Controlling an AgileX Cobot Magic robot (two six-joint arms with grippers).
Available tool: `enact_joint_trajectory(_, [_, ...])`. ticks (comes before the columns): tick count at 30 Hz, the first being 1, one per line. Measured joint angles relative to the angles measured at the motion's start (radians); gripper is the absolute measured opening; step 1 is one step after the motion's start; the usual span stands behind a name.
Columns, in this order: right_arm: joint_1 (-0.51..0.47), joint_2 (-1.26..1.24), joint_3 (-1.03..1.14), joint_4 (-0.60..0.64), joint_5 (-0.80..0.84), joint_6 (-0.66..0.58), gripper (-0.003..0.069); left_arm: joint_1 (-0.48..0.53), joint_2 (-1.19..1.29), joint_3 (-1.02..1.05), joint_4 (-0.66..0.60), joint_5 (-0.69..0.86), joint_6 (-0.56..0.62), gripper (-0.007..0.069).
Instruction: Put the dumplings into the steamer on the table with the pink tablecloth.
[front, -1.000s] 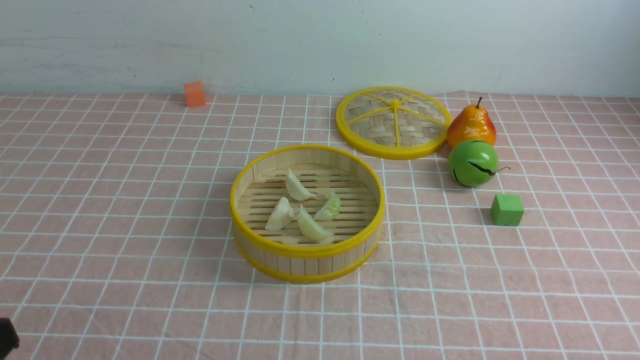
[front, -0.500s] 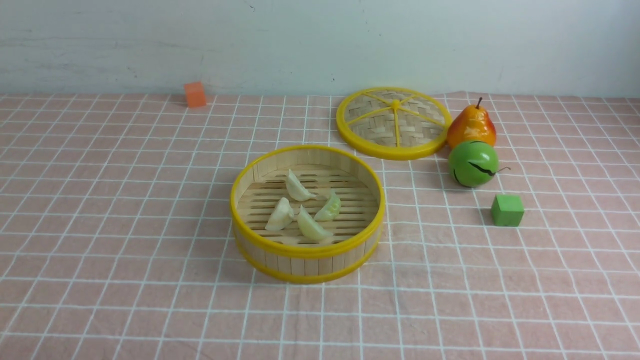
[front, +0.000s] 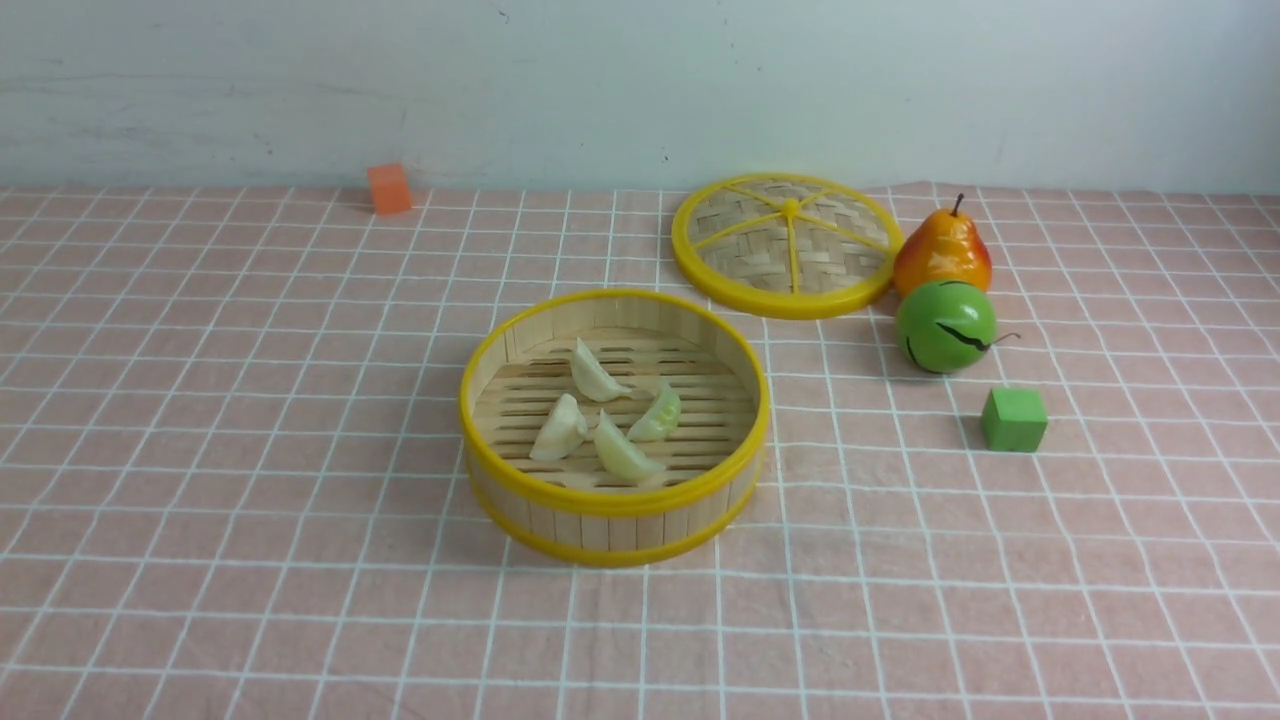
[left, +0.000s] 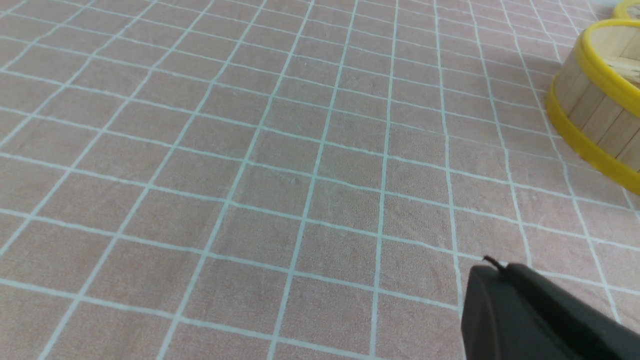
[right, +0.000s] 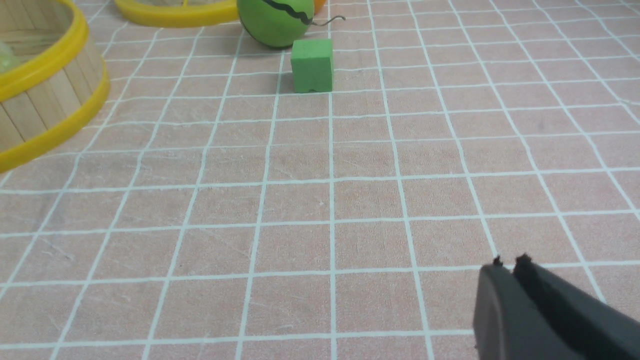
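Pink gridded tablecloth (front: 250, 480) covers the table, and at its centre sits the round bamboo steamer with yellow rims (front: 613, 500). All four pale pleated dumplings (front: 605, 415), one tinted green, lie on its slatted floor, so you can judge the task essentially done. A second ago a dark piece of your left arm showed at the front view's lower left corner; it has now left that view, which suggests a retreat. Your left gripper (left: 492, 267) hangs over bare cloth with its tips closed on nothing, the steamer well off to its side. Your right gripper (right: 510, 262) also holds nothing, its tips nearly touching. A green foam cube (right: 312, 65) lies well ahead of it.
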Motion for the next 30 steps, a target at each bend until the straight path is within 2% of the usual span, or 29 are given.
enact_joint_trajectory(30, [0.000,0.000,0.000,0.000,0.000,0.000,0.0060,0.000,0.000,0.000,-0.002,0.000,0.003,-0.0013])
